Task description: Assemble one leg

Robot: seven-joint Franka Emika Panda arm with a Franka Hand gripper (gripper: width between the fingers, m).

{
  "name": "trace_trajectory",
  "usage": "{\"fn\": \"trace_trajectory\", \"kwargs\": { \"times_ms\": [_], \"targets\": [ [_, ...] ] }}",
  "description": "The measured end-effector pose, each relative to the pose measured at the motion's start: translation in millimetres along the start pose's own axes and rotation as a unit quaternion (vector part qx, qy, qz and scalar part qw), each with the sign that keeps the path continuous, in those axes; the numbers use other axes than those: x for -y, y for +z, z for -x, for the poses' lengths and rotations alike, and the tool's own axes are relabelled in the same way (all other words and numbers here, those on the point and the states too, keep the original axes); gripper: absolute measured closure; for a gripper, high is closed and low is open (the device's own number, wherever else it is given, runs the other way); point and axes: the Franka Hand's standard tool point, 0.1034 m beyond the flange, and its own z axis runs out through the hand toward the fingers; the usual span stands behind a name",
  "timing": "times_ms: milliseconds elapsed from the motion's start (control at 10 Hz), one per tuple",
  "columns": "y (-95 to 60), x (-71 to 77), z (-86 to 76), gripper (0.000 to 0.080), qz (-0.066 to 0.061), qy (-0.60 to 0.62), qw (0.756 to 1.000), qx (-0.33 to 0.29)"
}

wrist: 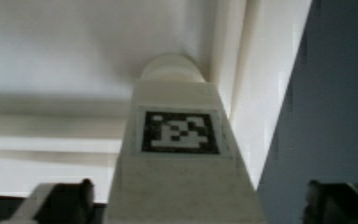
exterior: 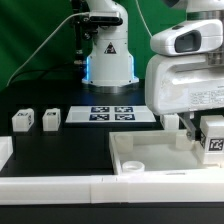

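A white leg (exterior: 213,140) with a black-and-white tag stands upright at the near right corner of the large white tray-like part (exterior: 140,145). In the wrist view the leg (wrist: 179,131) runs away from the camera, with its far end against the white tray part (wrist: 69,60). My gripper (wrist: 204,205) sits around the leg's near end. One dark finger (wrist: 66,200) lies close against the leg. The other finger (wrist: 345,200) stands apart from it with a visible gap. Two more legs (exterior: 22,121) (exterior: 50,119) stand on the table at the exterior view's left.
The marker board (exterior: 110,114) lies flat behind the tray part. The robot base (exterior: 108,55) stands at the back. A white rail (exterior: 70,185) runs along the table's front edge.
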Motion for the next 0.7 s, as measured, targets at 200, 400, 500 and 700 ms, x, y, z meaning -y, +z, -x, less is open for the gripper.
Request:
{"fn": "trace_trajectory", "kwargs": {
  "times_ms": [200,400,500,700],
  "targets": [
    [0.0,-0.2,0.0,0.0445,0.000,0.000,1.000,0.000],
    [0.2,-1.7,0.2,0.0501,0.001,0.001,1.000,0.000],
    [0.3,-1.7,0.3,0.0502,0.000,0.005,1.000,0.000],
    [1.5,-5.6,-0.9,0.0502,-0.001,0.027,0.999,-0.018]
  ]
}}
